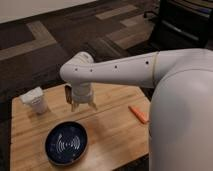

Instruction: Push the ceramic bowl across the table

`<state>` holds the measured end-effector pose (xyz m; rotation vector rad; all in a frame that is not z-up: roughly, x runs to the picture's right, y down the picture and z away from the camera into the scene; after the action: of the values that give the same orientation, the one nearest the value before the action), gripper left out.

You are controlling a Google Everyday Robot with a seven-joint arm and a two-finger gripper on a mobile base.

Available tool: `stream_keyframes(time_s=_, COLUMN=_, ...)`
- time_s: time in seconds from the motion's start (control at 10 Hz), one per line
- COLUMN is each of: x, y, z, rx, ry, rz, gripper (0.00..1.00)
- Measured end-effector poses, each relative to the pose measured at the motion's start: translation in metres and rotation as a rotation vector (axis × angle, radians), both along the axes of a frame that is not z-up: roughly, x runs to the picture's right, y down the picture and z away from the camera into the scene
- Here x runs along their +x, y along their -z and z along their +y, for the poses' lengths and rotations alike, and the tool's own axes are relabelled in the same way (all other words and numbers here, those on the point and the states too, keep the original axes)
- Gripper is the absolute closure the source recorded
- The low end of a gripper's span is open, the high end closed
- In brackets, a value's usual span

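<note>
A dark blue ceramic bowl [67, 143] with a white ring pattern sits on the wooden table [115, 135] near its front left. My gripper [83, 105] hangs from the white arm just behind the bowl, fingers pointing down, well above the tabletop. It holds nothing and is apart from the bowl. Its fingers stand spread.
A white paper cup or bag [35, 100] stands at the table's back left. An orange carrot-like object [138, 114] lies at the right side. My white arm and body fill the right of the view. Dark carpet lies beyond the table.
</note>
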<state>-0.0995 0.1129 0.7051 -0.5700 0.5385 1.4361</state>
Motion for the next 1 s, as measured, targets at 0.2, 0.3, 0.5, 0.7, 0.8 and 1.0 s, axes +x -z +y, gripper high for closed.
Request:
stream_keyframes(time_s=0.2, x=0.008, y=0.002, z=0.009, rx=0.014, ry=0.021, rz=-0.002, gripper=0.35)
stream_keyframes(time_s=0.3, x=0.016, y=0.003, z=0.015, rx=0.017, ry=0.03, rz=-0.004, gripper=0.35)
stream_keyframes(time_s=0.5, x=0.041, y=0.003, z=0.032, rx=0.021, ry=0.072, rz=-0.024, gripper=0.35)
stream_keyframes(time_s=0.7, x=0.066, y=0.0, z=0.044, rx=0.042, ry=0.125, rz=-0.056, gripper=0.35)
stream_keyframes(time_s=0.8, x=0.076, y=-0.001, z=0.05, rx=0.052, ry=0.148, rz=-0.081, gripper=0.35)
stream_keyframes(time_s=1.0, x=0.088, y=-0.001, z=0.07, rx=0.056, ry=0.166, rz=-0.139, gripper=0.35)
